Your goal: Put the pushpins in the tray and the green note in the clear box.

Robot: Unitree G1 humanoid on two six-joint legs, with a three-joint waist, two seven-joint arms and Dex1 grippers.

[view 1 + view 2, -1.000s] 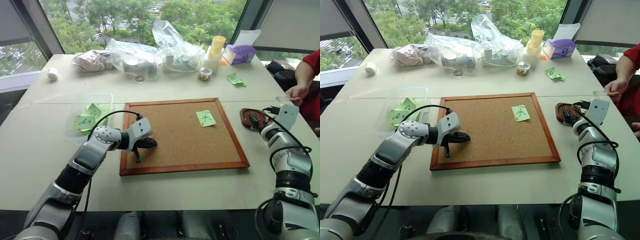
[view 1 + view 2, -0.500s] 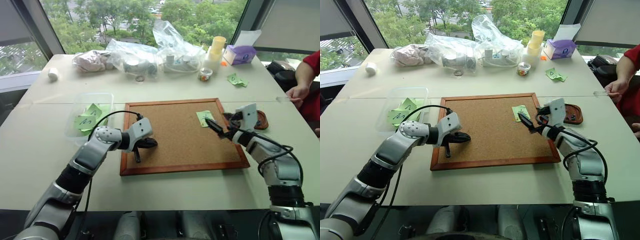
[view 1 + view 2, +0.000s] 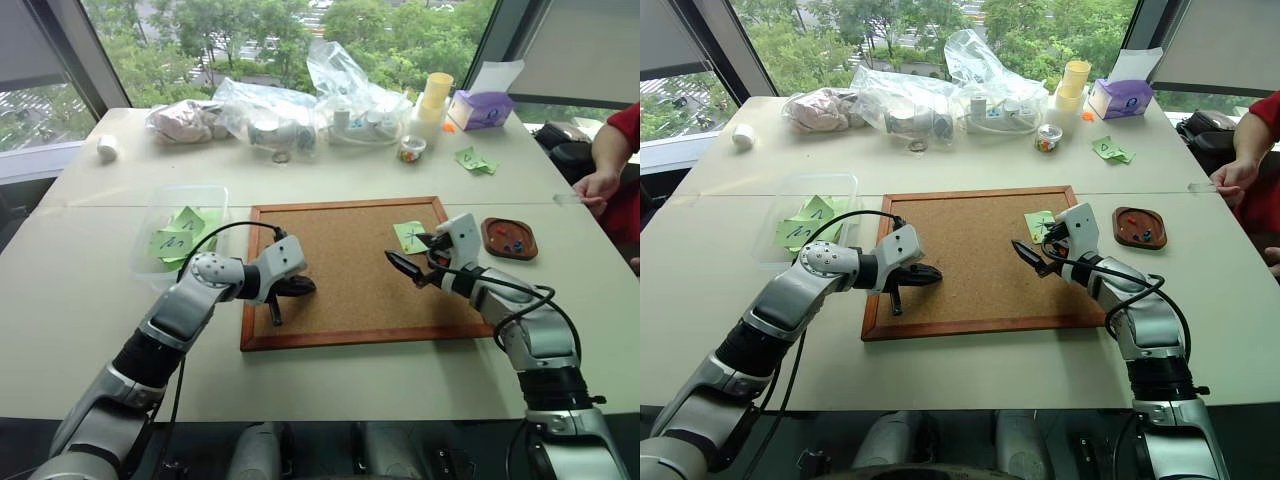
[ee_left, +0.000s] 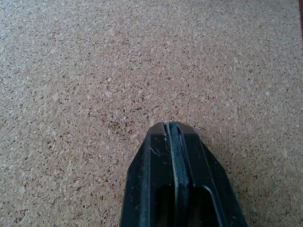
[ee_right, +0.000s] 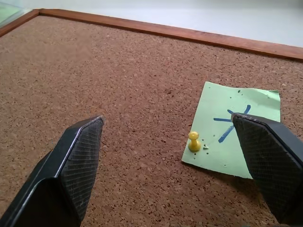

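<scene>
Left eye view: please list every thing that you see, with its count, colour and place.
Corkboard: one, brown, wood-framed, table middle.
Green note: one, light green, blue X, on the corkboard.
Pushpin: one, yellow, stuck in the note's corner.
Tray: one, reddish-brown, right of the corkboard, pins inside.
Clear box: one, transparent, left of the corkboard, green notes inside.
Plastic bags: several, clear, far edge.
Left gripper: shut, on the corkboard.
Right gripper: open, near the note.
</scene>
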